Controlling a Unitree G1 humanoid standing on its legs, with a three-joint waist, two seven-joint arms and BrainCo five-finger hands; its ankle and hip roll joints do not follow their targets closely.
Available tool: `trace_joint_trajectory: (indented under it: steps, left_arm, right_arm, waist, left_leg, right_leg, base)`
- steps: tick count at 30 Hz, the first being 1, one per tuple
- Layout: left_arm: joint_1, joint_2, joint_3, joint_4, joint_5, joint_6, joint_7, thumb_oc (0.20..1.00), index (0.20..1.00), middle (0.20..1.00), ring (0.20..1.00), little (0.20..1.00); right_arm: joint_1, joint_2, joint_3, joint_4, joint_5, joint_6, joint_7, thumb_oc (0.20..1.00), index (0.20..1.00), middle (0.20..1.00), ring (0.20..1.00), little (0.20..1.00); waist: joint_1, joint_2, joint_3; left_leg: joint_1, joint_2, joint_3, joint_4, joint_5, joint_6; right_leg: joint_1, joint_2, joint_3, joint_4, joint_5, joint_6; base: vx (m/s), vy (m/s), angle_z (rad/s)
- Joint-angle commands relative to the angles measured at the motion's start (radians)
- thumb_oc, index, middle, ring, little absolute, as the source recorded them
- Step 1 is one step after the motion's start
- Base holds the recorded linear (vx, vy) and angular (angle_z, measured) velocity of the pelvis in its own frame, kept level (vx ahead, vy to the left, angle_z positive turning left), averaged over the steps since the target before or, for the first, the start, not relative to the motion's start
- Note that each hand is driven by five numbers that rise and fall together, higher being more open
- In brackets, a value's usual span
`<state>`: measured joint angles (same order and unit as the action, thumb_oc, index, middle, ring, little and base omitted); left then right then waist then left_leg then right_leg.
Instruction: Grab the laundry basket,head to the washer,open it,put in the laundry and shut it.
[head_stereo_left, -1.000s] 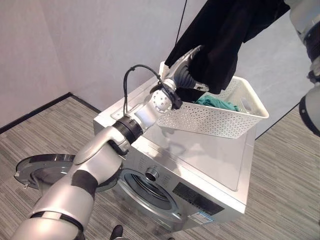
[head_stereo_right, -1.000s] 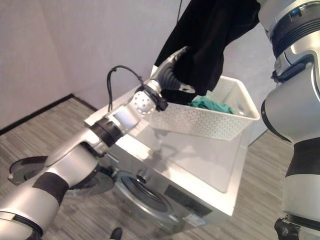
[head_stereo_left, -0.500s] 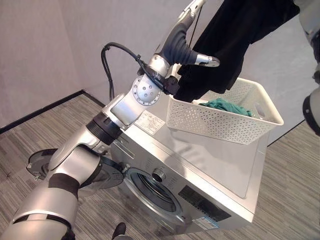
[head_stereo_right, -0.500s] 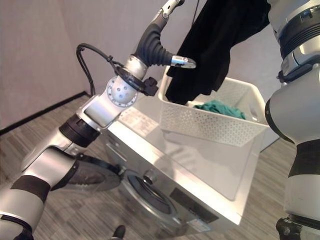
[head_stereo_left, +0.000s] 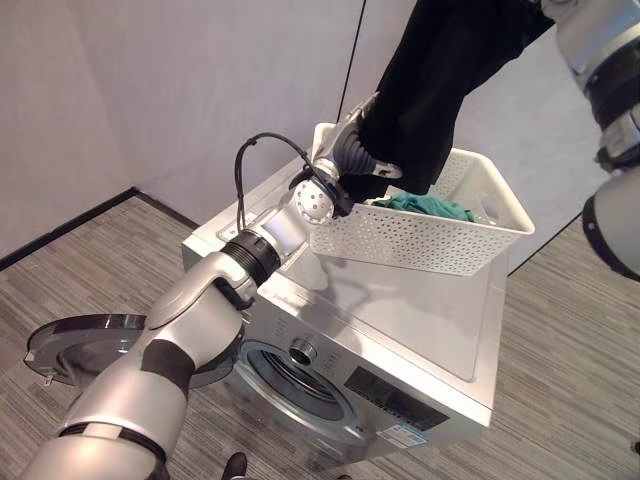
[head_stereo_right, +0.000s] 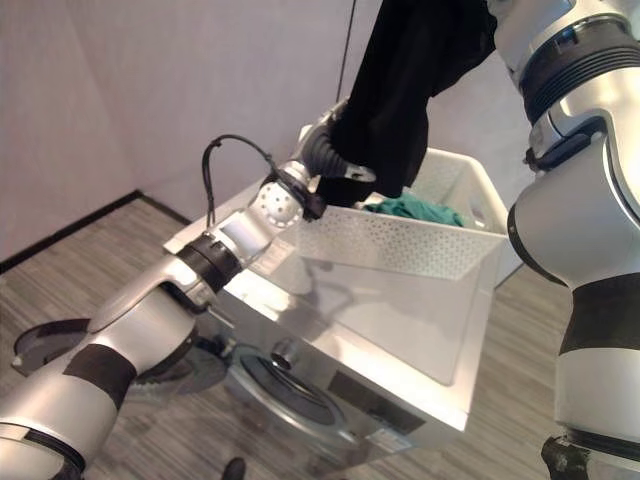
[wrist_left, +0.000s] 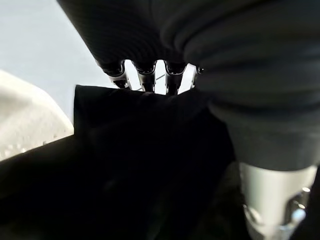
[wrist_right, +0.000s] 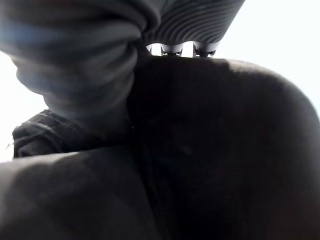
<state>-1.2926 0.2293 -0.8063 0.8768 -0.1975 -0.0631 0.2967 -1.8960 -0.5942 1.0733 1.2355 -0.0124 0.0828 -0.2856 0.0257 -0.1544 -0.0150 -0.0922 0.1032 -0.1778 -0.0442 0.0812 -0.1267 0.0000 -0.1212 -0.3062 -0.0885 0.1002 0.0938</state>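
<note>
While the white perforated laundry basket (head_stereo_left: 430, 235) is sitting on top of the silver front-loading washer (head_stereo_left: 400, 330), a black garment (head_stereo_left: 440, 80) is hanging above it, its lower end reaching down to the basket's far left corner. The right arm is coming in from the upper right of the head views and is carrying the top of this garment. In the right wrist view the dark cloth is bulging over the right hand (wrist_right: 182, 47), with the bases of its fingers showing just past the ribbed cover, so I cannot tell how those fingers are set.

The left arm is reaching up and across the washer's top to the same corner of the basket. The left hand (head_stereo_left: 362, 152) is pressing against the lower part of the black garment; in its wrist view the fingers (wrist_left: 145, 75) are disappearing behind a fold of the cloth while the thumb is lying alongside it, but the hand is open and not gripping it.

A teal garment (head_stereo_left: 432, 206) is lying inside the basket, near its middle. The washer's round door (head_stereo_left: 100, 345) is standing open, swung out to the left over the striped grey floor (head_stereo_left: 580, 390), and the drum opening (head_stereo_left: 295, 380) is facing forward below the control panel.
</note>
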Motion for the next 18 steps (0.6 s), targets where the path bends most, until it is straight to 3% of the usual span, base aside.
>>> trace_joint_trajectory:
  steps: [1,10,14,18]
  left_arm:
    - [-0.200,0.018,0.024,0.068,-0.012,-0.025,0.031,1.000,1.000,1.000,1.000,1.000]
    - [-0.224,0.038,0.031,0.075,0.019,-0.018,0.051,1.000,1.000,1.000,1.000,1.000]
    - [-0.237,-0.001,0.020,0.108,-0.006,-0.021,0.042,1.000,1.000,1.000,1.000,1.000]
    - [-0.224,-0.070,0.009,0.118,-0.155,-0.065,0.025,1.000,1.000,1.000,1.000,1.000]
  right_arm:
    - [-0.172,-0.034,0.055,0.077,0.040,-0.015,-0.012,0.200,0.200,0.200,0.200,0.200]
    - [-0.156,-0.002,0.041,0.041,0.062,-0.025,-0.003,0.200,0.200,0.200,0.200,0.200]
    - [-0.148,0.030,0.024,0.027,0.091,-0.033,-0.006,0.200,0.200,0.200,0.200,0.200]
    - [-0.140,0.093,-0.016,-0.034,0.132,-0.053,-0.024,0.200,0.200,0.200,0.200,0.200]
  waist:
    - [0.025,0.001,0.010]
    - [0.015,0.002,0.007]
    - [0.005,0.004,0.004]
    - [-0.028,0.013,-0.005]
  left_leg:
    - [0.082,0.016,0.058,-0.005,-0.156,0.032]
    - [0.101,0.022,0.092,-0.011,-0.161,0.034]
    - [0.109,0.024,0.101,-0.016,-0.161,0.034]
    - [0.119,0.025,0.116,-0.024,-0.157,0.033]
  right_leg:
    - [0.074,-0.030,0.003,0.001,-0.137,0.043]
    - [0.069,-0.027,0.025,0.001,-0.134,0.045]
    - [0.069,-0.025,0.032,0.001,-0.133,0.046]
    - [0.065,-0.023,0.049,0.001,-0.133,0.043]
  base:
    - [0.01,-0.005,-0.15]
    - [0.01,-0.002,-0.14]
    - [0.01,-0.004,-0.09]
    - [0.03,-0.004,-0.13]
